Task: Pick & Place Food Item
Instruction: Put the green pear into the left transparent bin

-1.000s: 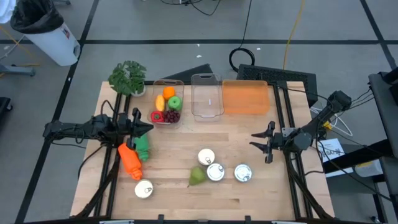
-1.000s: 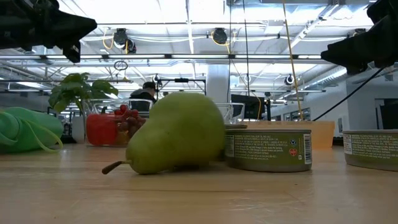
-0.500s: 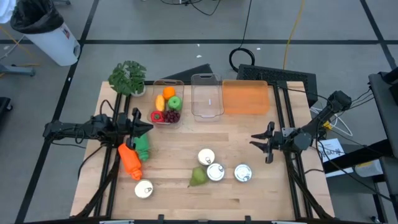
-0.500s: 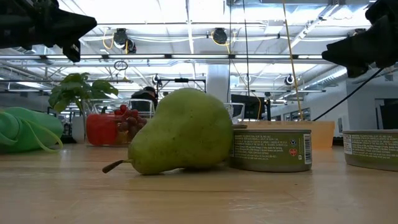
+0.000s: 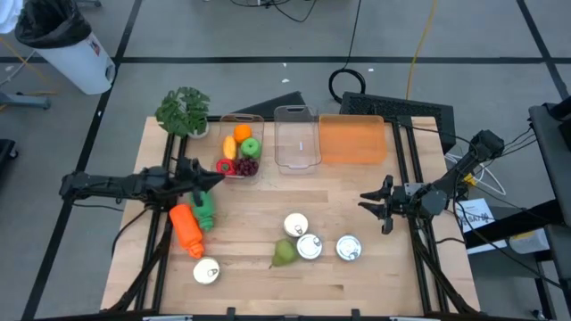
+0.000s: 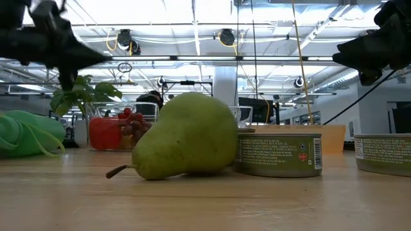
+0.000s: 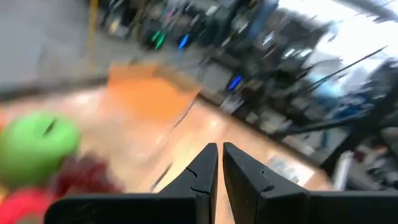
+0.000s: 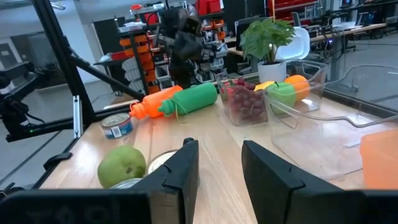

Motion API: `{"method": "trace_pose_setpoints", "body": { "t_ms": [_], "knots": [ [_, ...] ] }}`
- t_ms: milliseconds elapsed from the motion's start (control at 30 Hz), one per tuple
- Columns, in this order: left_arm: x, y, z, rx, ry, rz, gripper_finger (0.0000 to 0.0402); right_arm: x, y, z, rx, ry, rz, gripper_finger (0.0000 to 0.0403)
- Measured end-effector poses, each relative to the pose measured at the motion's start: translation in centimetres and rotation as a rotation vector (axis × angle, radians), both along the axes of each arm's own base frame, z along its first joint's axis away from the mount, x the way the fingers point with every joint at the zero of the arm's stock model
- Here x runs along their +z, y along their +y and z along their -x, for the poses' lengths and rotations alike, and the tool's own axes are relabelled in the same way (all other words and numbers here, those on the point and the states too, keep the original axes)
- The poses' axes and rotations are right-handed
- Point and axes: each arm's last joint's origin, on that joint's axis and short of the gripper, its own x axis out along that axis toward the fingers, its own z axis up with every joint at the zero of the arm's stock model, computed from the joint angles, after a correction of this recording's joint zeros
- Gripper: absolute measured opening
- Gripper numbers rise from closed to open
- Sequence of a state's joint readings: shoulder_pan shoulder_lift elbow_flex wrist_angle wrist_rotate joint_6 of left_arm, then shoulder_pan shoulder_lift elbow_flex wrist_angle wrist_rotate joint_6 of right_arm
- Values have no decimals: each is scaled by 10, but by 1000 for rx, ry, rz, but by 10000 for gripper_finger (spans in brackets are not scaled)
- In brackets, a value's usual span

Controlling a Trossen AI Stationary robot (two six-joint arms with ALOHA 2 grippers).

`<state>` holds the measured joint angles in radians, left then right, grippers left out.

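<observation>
A green pear lies on its side on the wooden table, near the near edge, beside three tin cans; the low view shows the pear close up. My left gripper hovers by the fruit container, fingers shut on nothing in the left wrist view. My right gripper waits open above the table's right part, and in the right wrist view it points across the table, to the right of the pear. Neither gripper touches anything.
An orange bottle and a green bottle lie under the left arm. A fourth can stands near the near-left corner. At the far edge are an empty clear container, an orange bin and a potted plant.
My left gripper has swung a little toward the far edge, toward the fruit container, and has turned; its wrist view is blurred. The pear has rocked slightly where it lies. The right arm has kept still.
</observation>
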<state>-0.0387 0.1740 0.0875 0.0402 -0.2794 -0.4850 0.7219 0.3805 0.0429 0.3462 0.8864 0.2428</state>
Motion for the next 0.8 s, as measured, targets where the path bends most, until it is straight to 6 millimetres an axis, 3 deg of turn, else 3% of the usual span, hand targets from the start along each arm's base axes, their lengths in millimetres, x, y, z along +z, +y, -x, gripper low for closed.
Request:
{"method": "trace_pose_setpoints", "body": {
  "t_ms": [133, 233, 467, 600, 800],
  "knots": [
    [-12, 2, -10, 106, 71, 182, 36, 0, 0, 0, 0, 0, 0, 111],
    [-8, 0, -23, 96, -14, 288, 53, 0, 0, 0, 0, 0, 0, 111],
    [-6, -8, -54, -11, -77, 234, 176, 0, 0, 0, 0, 0, 0, 112],
    [1, -23, -80, -169, 37, 195, 241, 0, 0, 0, 0, 0, 0, 110],
    [27, -65, -139, -283, 355, 70, 259, 0, 0, 0, 1, 0, 0, 112]
  ]
}}
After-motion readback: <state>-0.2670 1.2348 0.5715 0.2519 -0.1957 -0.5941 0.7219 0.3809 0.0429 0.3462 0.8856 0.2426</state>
